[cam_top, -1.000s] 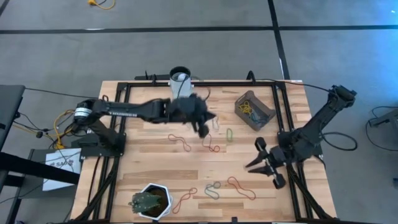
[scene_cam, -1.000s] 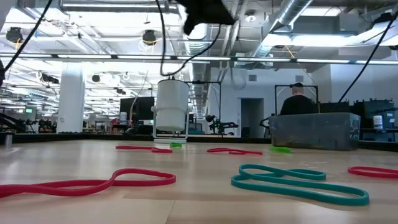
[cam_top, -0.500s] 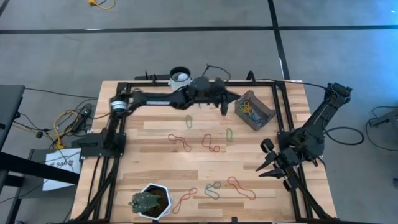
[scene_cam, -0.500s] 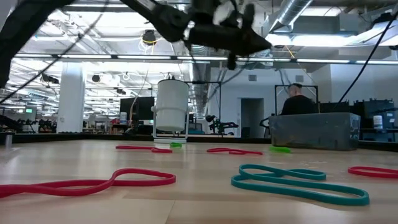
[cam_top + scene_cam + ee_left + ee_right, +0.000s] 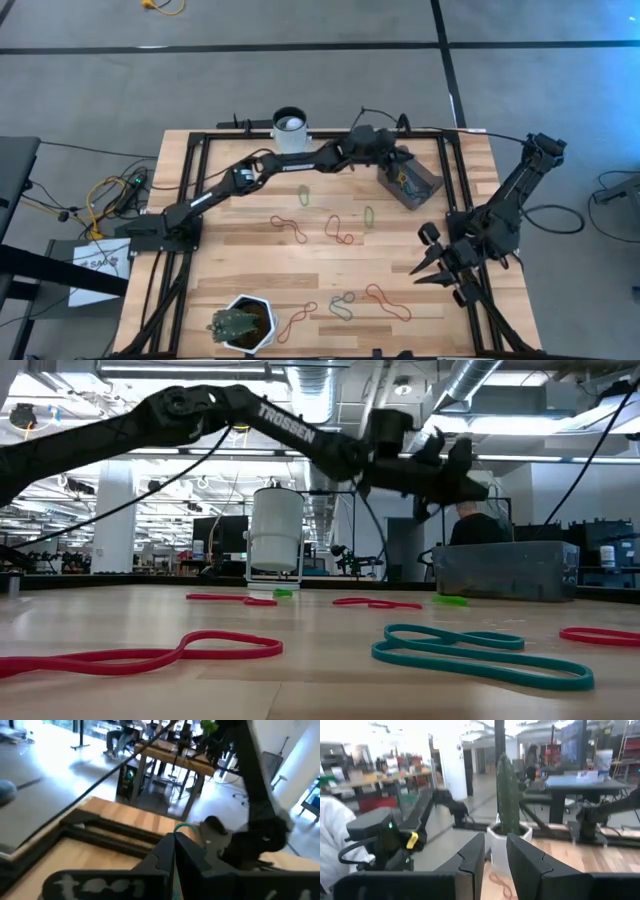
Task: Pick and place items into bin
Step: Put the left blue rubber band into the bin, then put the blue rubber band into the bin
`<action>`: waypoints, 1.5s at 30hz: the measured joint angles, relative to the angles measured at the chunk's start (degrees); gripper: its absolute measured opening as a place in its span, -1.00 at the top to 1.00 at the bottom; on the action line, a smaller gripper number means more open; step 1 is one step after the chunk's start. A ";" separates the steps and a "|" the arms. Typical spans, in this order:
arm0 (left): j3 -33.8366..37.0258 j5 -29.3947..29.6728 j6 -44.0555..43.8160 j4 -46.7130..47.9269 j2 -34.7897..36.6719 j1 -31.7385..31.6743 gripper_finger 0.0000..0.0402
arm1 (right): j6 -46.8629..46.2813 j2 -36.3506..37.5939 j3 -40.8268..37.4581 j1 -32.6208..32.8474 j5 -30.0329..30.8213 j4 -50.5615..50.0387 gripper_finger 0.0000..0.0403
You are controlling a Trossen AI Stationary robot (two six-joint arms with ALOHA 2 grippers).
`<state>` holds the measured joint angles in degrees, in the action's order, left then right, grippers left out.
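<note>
bin (image 5: 410, 180) | left hand (image 5: 392, 160) now reached over it, closed on green band (image 5: 186, 827) | right hand (image 5: 437, 268) parted, idle

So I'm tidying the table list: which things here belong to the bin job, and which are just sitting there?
Job:
- bin
- rubber-band loops, e.g. red, green
- left gripper, shut over the bin

Bystanders:
- white cup
- plant pot
- right gripper, waiting

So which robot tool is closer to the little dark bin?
The left tool: it hovers over the bin's edge. The right tool waits near the table's front right, well away from it.
</note>
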<state>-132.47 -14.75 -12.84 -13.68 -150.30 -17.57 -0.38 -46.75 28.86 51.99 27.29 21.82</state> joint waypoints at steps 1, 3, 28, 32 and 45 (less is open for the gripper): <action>0.94 0.04 -0.59 -0.64 -0.10 -0.09 1.00 | -0.02 -0.20 0.00 0.02 -0.02 -0.70 0.62; 1.36 2.10 -0.97 -0.42 -0.64 -0.16 1.00 | -0.16 -0.58 -0.02 0.02 -0.02 -0.77 0.62; 1.40 3.31 4.52 8.18 -0.88 -0.43 0.54 | -6.10 -1.36 -0.01 0.02 -0.20 -3.40 0.62; 1.40 2.95 4.24 7.67 -0.88 -0.43 0.41 | -6.12 -1.36 -0.02 0.02 -0.20 -3.40 0.62; 1.36 -0.84 0.66 18.61 -0.74 -0.40 0.33 | -6.12 -1.36 -0.01 0.02 -0.20 -3.65 0.62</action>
<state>-131.11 -15.59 -12.18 4.93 -151.04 -17.97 -6.50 -48.12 28.85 52.01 27.09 18.17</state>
